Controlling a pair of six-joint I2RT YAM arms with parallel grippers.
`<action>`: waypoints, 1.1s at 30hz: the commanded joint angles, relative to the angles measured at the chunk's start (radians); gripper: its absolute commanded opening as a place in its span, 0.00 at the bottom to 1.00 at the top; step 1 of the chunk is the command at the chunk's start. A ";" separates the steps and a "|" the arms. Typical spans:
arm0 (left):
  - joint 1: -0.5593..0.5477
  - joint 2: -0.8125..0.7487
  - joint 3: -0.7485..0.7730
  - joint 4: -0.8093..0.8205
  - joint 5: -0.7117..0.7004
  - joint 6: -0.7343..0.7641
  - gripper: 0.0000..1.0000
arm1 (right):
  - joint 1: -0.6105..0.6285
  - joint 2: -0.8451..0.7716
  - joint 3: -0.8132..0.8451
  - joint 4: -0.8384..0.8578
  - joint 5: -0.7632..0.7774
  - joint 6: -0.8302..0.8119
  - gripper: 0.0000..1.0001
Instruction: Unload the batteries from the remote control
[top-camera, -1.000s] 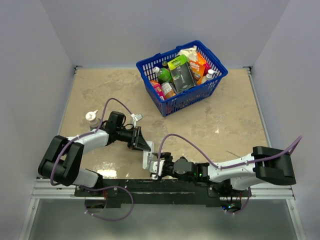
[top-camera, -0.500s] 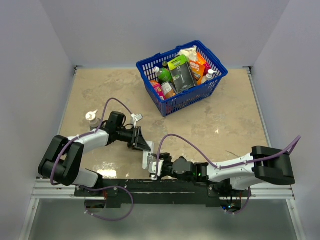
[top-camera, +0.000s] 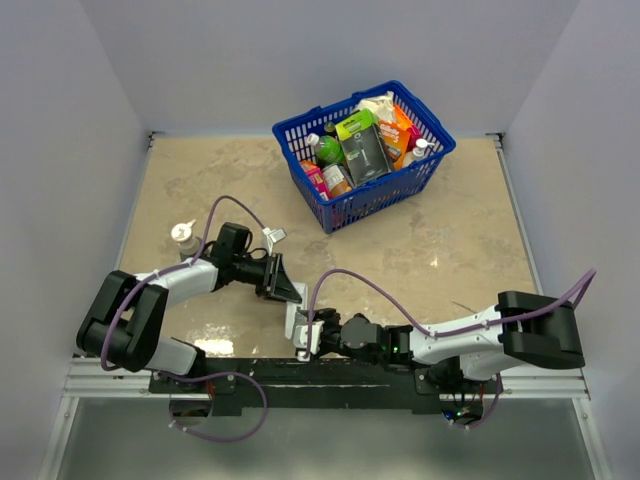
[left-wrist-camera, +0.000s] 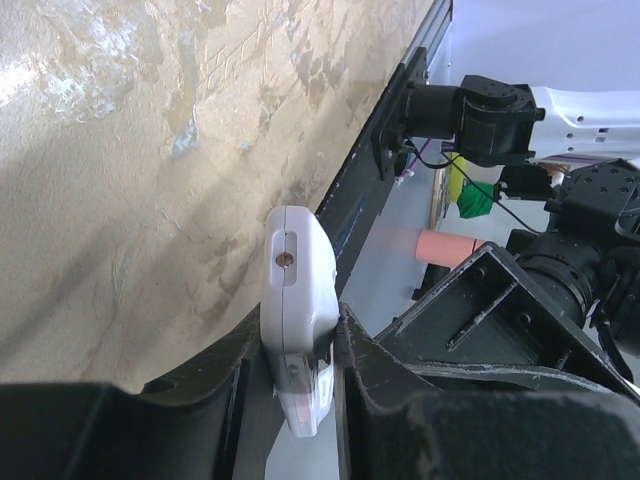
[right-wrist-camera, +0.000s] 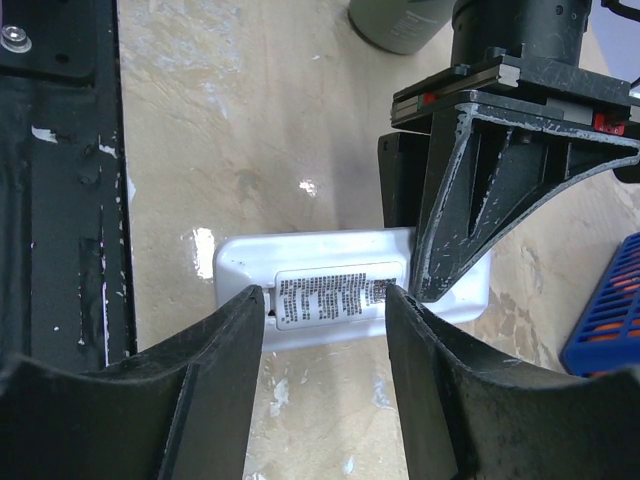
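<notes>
The white remote control (top-camera: 297, 322) sits low over the table near the front edge. My left gripper (top-camera: 290, 293) is shut on its far end; in the left wrist view the remote (left-wrist-camera: 298, 290) is pinched edge-on in the gripper (left-wrist-camera: 297, 345). My right gripper (top-camera: 312, 333) is open. In the right wrist view the gripper (right-wrist-camera: 325, 300) has its fingertips at the two ends of the remote's (right-wrist-camera: 240, 262) printed back panel (right-wrist-camera: 335, 293), close to or touching it. That panel is closed, so the batteries are hidden.
A blue basket (top-camera: 428, 165) full of groceries stands at the back centre. A spray-top bottle (top-camera: 185, 238) stands at the left by the left arm; its base shows in the right wrist view (right-wrist-camera: 400, 25). The black mounting rail (top-camera: 300, 375) runs along the near edge.
My right gripper has crept a little to the left, closer onto the remote. The left gripper and the remote have not moved.
</notes>
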 joint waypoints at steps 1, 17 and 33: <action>-0.012 0.002 0.010 0.018 0.049 0.006 0.00 | 0.003 0.004 0.029 0.009 0.029 -0.027 0.53; -0.015 0.013 0.015 0.009 0.044 0.006 0.00 | 0.006 0.032 0.032 0.038 0.153 -0.073 0.49; -0.016 0.021 0.015 0.001 0.041 0.009 0.00 | 0.030 0.071 0.032 0.127 0.258 -0.138 0.48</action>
